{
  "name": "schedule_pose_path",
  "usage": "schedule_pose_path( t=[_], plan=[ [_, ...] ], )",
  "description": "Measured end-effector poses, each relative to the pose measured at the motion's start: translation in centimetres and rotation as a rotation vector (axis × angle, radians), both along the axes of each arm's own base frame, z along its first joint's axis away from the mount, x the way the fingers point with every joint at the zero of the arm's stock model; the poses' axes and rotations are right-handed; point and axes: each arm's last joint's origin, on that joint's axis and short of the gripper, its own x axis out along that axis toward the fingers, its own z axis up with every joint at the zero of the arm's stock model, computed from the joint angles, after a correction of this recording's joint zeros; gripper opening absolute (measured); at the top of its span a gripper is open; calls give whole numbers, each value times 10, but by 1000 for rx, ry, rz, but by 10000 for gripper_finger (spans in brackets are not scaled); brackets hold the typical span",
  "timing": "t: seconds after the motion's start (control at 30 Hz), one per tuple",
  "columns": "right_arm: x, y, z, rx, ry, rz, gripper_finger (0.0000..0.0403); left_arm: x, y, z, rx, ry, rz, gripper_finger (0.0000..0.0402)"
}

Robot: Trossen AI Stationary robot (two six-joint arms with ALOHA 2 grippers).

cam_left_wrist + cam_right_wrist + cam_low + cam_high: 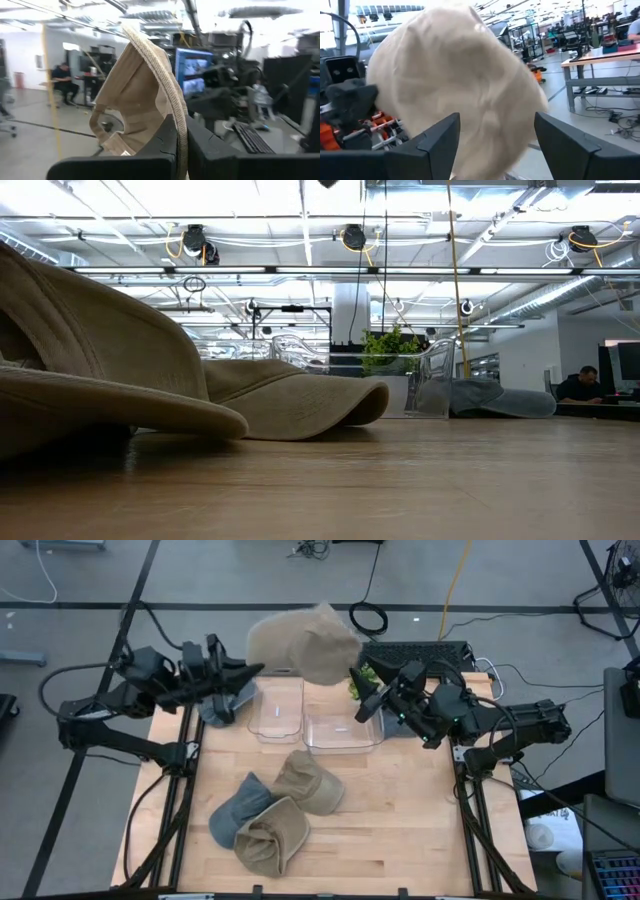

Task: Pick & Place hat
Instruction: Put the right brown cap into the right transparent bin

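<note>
Hat, tan and limp, hangs in the air above the far table edge, over the clear bins, between both arms. Left gripper pinches its brim edge tight; the hat stretches from there toward the right gripper. That one stands with fingers spread, the crown just ahead of them and not held. Three more hats lie on the table near the front.

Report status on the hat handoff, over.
Left gripper shut on tan fabric cap, held above the clear plastic bins. Right gripper open beside it. Nothing blocking.
</note>
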Motion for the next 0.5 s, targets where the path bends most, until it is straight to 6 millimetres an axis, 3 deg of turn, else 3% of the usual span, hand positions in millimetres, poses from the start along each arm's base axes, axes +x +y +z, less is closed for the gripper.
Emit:
schedule_pose_path(
  t=[0.37, 0.5],
  plan=[
    [-1, -2, 0, -14, 30, -67, 247, 16, -11, 1, 30, -50, -55, 9],
    [-1, -2, -1, -31, 47, -64, 222, 16, -12, 1, 28, -50, -56, 9]
  ],
)
